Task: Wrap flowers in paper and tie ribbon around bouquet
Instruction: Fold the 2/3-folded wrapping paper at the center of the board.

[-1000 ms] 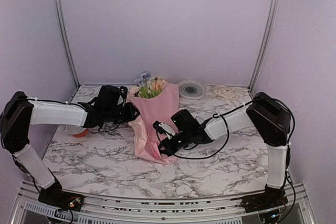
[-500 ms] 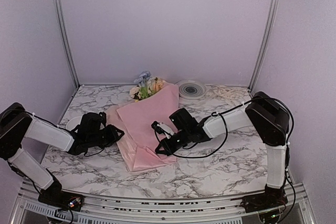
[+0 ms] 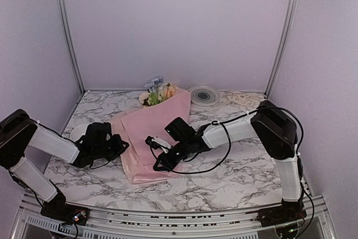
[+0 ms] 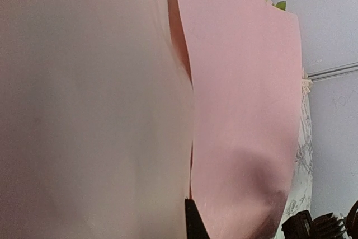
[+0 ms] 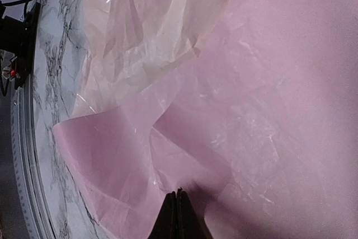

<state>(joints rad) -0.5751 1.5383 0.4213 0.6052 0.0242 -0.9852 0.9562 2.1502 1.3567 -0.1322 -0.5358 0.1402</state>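
**Wrap slackened, ribbon untouched**

- Right gripper [image 5: 178, 208]: jaws pressed together on a puckered fold of the paper [image 3: 159, 118], over the sheet's near part. In the last second it has travelled left and toward the near edge of the table [image 3: 235, 166].
- Left gripper [image 3: 120, 145]: closed, low at the sheet's left edge, toward the table's left side. A second ago it stood high beside the blooms; it has since dropped back.
- Paper: a second ago its left edge was lifted and folded inward; now slack and spread, running from near the far edge toward the near edge.
- Flowers [image 3: 156, 90]: heads show past the sheet's far corner, close to the table's far edge.
- Ribbon [image 3: 244, 99]: heaped by the far right corner, well apart from the paper, near the plate [image 3: 202, 94].
- Reading: the fold looks loosened, so the wrapping likely needs regathering before any tying.
- Unclear: whether the left jaws trap any paper, since blurred pink fills that wrist view. The stems are covered. A pale round item sits half hidden behind the left arm.
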